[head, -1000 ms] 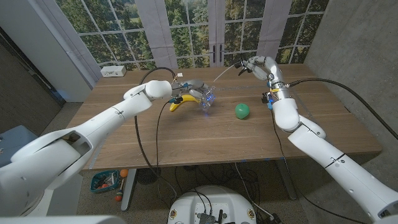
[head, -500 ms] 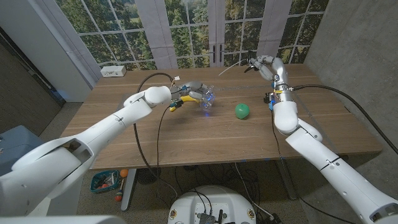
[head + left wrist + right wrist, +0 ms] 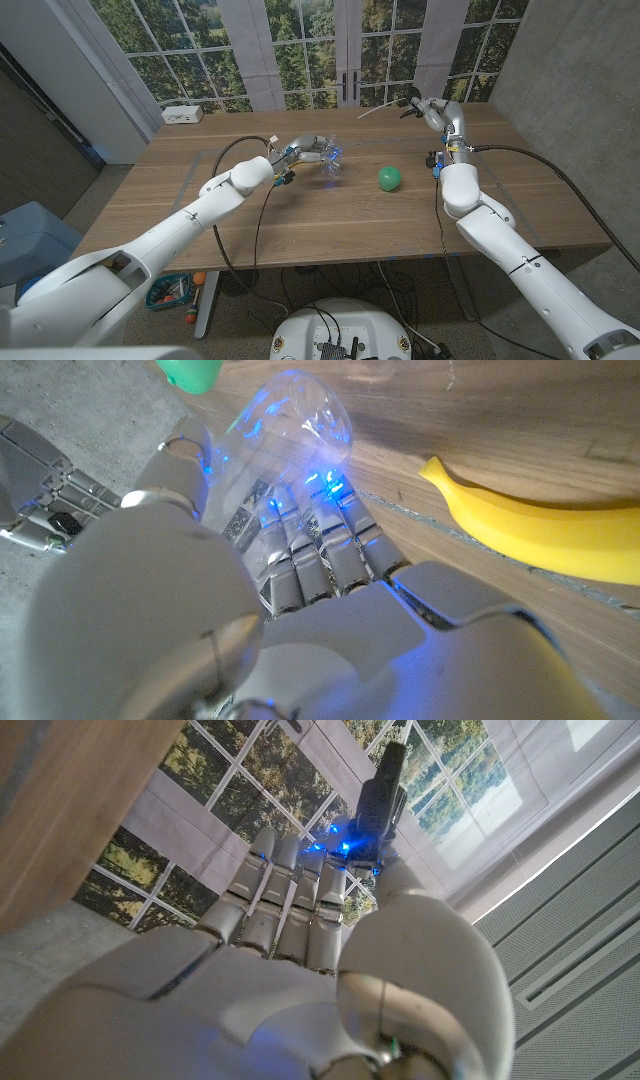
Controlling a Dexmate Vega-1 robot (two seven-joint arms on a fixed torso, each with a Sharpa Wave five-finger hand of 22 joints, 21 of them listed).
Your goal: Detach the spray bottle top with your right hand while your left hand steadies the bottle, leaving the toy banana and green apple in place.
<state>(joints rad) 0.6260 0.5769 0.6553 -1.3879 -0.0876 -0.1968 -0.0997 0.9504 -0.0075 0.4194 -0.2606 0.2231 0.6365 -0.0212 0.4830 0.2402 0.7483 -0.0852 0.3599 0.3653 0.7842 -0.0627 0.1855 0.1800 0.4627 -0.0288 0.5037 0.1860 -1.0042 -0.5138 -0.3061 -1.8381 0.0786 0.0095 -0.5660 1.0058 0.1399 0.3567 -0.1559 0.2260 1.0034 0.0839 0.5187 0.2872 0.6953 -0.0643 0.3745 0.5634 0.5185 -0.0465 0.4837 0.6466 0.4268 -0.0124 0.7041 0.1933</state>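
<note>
Since a second ago your right hand (image 3: 428,106) has carried the spray top (image 3: 412,101) further toward the upper right of the head frame, well clear of the bottle, and your left hand has turned nearly in place so the banana is now mostly hidden behind the left hand in that view. The wooden table (image 3: 300,220) fills the middle of the head frame. Your left hand (image 3: 300,152) sits just left of centre in the upper half, fingers wrapped round the clear spray bottle (image 3: 330,160), which is held upright; the left wrist view shows the bottle (image 3: 290,435) cupped against the fingers (image 3: 310,550), lit blue. Your right hand grasps the dark spray top, fingers (image 3: 300,890) closed round it in the right wrist view, with the top (image 3: 380,790) sticking out past them and its thin tube trailing left in the head frame. The toy banana (image 3: 530,520) lies on the table just beside the left hand, right side of the left wrist frame. The green apple (image 3: 389,179) sits right of centre in the head frame, near the bottle but apart from it.
</note>
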